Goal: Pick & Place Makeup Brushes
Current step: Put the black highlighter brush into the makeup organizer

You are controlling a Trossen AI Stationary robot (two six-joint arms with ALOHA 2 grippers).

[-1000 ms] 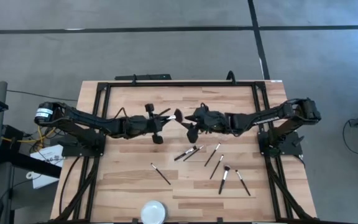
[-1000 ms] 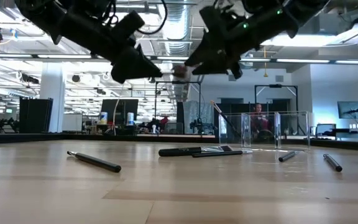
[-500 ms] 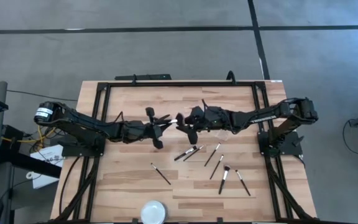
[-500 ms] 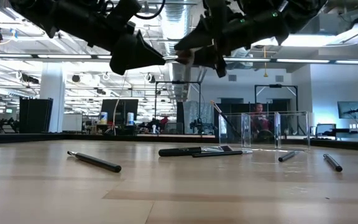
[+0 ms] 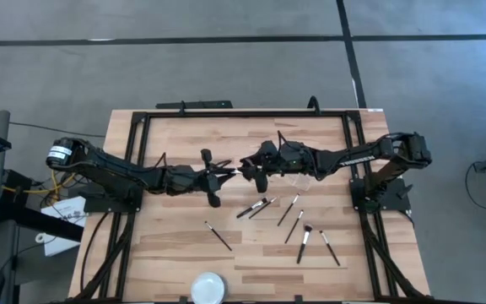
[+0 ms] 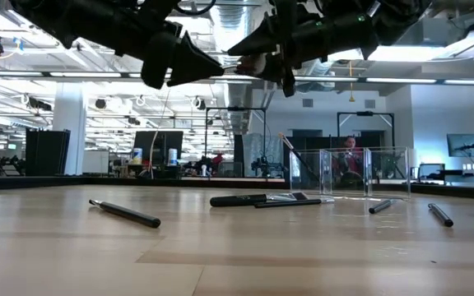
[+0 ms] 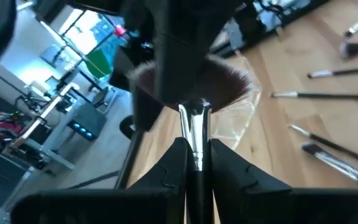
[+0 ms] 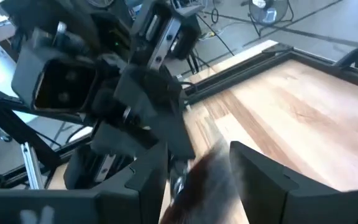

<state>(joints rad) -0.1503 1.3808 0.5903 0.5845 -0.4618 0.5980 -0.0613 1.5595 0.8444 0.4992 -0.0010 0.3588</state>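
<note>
Grippers closer now — fluffy brush [image 7: 194, 84] between right gripper [image 8: 197, 163] fingers.

grey floor [image 5: 226, 67], ceiling strip lights [image 6: 434, 80]

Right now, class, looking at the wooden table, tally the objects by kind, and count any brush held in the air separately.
Slender dark-handled makeup brushes lying flat: 7
Fluffy reddish-brown brush held aloft by the left gripper: 1
Round white dish: 1
Clear plastic holder: 1
Total: 10
</note>
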